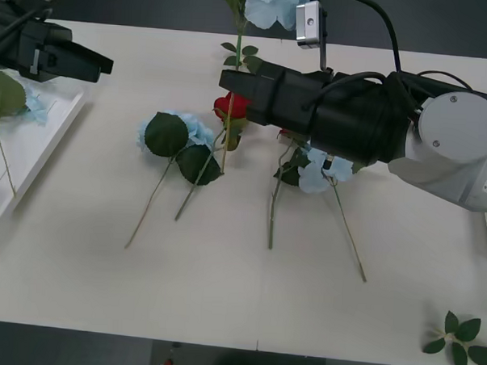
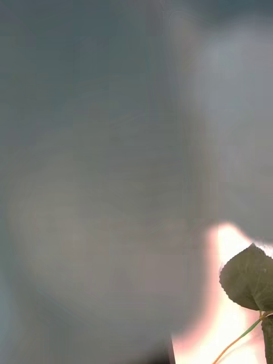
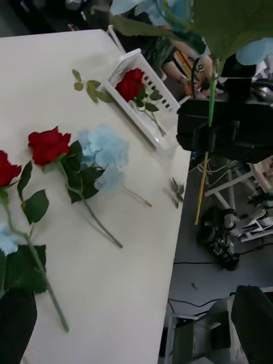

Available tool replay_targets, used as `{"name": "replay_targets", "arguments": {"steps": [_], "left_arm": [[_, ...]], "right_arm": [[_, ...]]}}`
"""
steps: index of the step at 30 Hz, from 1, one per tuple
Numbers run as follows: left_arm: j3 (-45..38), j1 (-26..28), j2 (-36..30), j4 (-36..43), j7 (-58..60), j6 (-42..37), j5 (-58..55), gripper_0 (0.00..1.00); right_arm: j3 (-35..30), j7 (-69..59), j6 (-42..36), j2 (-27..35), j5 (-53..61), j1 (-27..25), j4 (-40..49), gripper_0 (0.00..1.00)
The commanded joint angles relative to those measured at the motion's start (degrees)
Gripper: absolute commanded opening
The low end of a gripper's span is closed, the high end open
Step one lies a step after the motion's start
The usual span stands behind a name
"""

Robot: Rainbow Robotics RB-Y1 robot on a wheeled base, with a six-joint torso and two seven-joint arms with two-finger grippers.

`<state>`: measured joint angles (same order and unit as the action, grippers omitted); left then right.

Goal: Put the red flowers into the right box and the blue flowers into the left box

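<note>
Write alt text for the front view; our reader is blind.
The right gripper reaches over the white table, jaws shut on the stem of an upright pale-blue artificial flower. Two more blue flowers and a deep-red artificial rose lie beneath; the left gripper hovers over a white plastic basket.

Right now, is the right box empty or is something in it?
Not empty. Two red flowers lie inside the right box, their blooms and stems between the white walls.

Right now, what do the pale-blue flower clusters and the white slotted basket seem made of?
Pale-blue flower clusters: probably fabric petals, matte and soft-edged, on thin stems that look like plastic. White slotted basket: apparently moulded plastic, smooth, with even slots and a raised rim.
</note>
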<state>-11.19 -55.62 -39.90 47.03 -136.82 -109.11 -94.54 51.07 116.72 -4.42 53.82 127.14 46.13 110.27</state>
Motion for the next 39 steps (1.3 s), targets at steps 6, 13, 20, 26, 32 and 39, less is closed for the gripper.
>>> {"name": "replay_targets", "arguments": {"steps": [6,13,20,26,32,39], "left_arm": [[0.2,2.4,5.4,2.5,-11.2,5.5,-4.3,1.00],[0.3,4.1,8.7,3.5,-14.4,6.4,-7.2,1.00],[0.3,4.6,10.1,3.5,-13.8,5.0,-10.3,1.00],[0.3,6.6,11.0,3.5,-13.1,6.2,-17.2,1.00],[0.6,8.1,11.3,3.5,-12.8,6.0,-18.4,1.00],[4.5,9.4,11.5,3.5,-12.9,6.9,-18.6,1.00]], "right_arm": [[-0.5,-0.4,-0.1,-0.9,-0.1,1.6,1.4,0.00],[-0.5,-0.4,-0.1,-0.9,-0.1,1.6,1.4,0.00],[-0.5,-0.4,-0.1,-0.9,-0.1,1.6,1.4,0.00],[-0.5,-0.4,-0.1,-0.9,-0.1,1.6,1.4,0.00],[-0.5,-0.4,-0.1,-0.9,-0.1,1.6,1.4,0.00],[-0.5,-0.4,-0.1,-0.9,-0.1,1.6,1.4,0.00]]}}
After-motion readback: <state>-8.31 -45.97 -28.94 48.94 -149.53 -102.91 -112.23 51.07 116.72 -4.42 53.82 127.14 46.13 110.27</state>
